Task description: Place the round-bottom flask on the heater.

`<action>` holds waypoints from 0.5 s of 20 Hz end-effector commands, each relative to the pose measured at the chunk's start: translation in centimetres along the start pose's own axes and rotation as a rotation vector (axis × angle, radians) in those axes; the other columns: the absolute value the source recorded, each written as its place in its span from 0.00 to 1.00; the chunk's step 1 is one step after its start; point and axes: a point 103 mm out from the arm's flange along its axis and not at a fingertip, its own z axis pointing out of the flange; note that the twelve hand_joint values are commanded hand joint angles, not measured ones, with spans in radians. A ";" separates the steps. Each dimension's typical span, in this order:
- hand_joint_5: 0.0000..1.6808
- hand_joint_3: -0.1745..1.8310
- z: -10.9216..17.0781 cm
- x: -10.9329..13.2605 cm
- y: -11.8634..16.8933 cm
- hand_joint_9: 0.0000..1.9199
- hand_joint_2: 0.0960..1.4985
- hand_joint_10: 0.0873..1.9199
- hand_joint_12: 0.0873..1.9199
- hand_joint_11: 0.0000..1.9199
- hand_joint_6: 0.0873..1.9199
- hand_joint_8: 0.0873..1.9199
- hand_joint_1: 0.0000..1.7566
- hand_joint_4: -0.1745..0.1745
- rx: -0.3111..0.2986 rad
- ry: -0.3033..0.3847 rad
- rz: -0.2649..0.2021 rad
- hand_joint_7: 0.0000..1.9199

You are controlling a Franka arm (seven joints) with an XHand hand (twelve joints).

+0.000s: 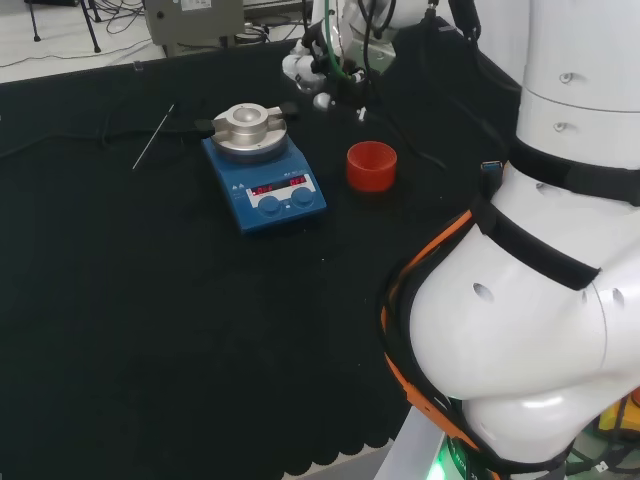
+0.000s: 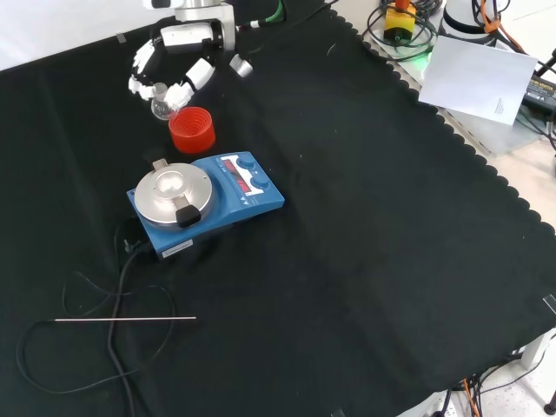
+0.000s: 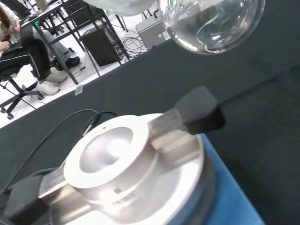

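One relation matters most: we carry the round-bottom flask [image 2: 161, 106] in the hand [image 2: 178, 54], fingers curled around the clear glass, and the heater [image 2: 205, 198] lies below it in the front view, toward the frame's middle left. In that view the hand sits at the upper left, and the flask hangs just above and to the left of the red ribbed stand [image 2: 192, 129], which stands between us and the heater. In the head view the hand [image 1: 318, 62] is at the top centre, and the heater [image 1: 264, 168] lies down and to its left, with the red stand [image 1: 371, 165] to the right. From the wrist, the flask's bulb [image 3: 213, 21] hangs clear of the heater's silver bowl [image 3: 110, 151], well apart. We judge the flask must travel past the stand, then descend, bulb down, into the bowl.
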 end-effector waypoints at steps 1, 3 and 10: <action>0.70 0.09 2.5 3.2 1.1 0.45 0.66 0.20 0.60 0.30 0.34 0.24 0.62 0.91 0.034 0.027 -0.030 0.36; 0.70 0.09 3.2 3.9 1.3 0.45 0.66 0.20 0.60 0.30 0.34 0.24 0.62 0.91 0.042 0.029 -0.040 0.36; 0.70 0.09 5.3 5.9 1.7 0.45 0.66 0.20 0.60 0.30 0.34 0.24 0.62 0.90 0.063 0.056 -0.065 0.36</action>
